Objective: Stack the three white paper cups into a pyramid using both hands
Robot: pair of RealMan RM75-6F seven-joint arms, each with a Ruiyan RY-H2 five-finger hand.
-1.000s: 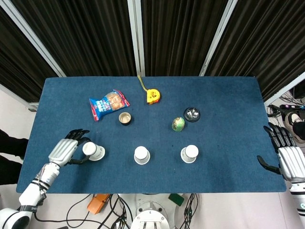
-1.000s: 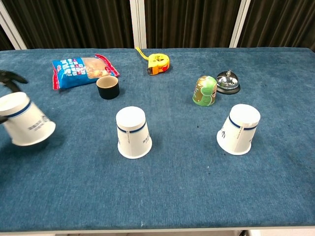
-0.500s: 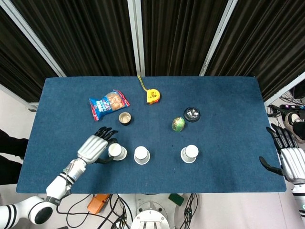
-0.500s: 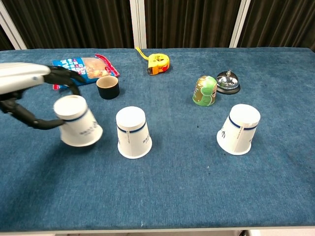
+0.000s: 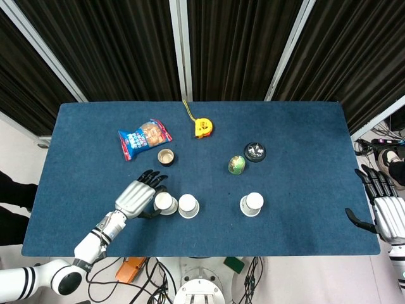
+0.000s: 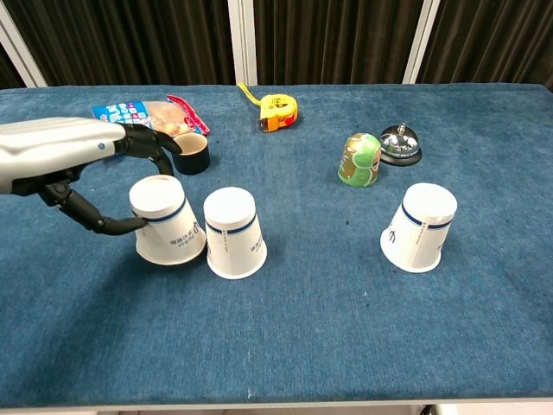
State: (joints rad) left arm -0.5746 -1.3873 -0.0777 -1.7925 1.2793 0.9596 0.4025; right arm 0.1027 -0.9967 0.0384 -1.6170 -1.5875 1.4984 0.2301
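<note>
The pyramid is barely begun. The left hand (image 6: 82, 169) grips the left cup (image 6: 167, 220), tilted, its base touching the middle cup (image 6: 234, 233), so the bottom row looks nearly formed. The right cup (image 6: 420, 227) stands alone well to the right (likely the top piece), untouched. All three are white, inverted, blue-banded. The right hand (image 5: 387, 212) hangs open off the surface (image 5: 297, 139) edge.

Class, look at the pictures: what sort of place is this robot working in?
Probably a robot test lab: black curtains behind a blue-covered table, loose cables on the floor, and paper cups among unrelated items like a tape measure.
</note>
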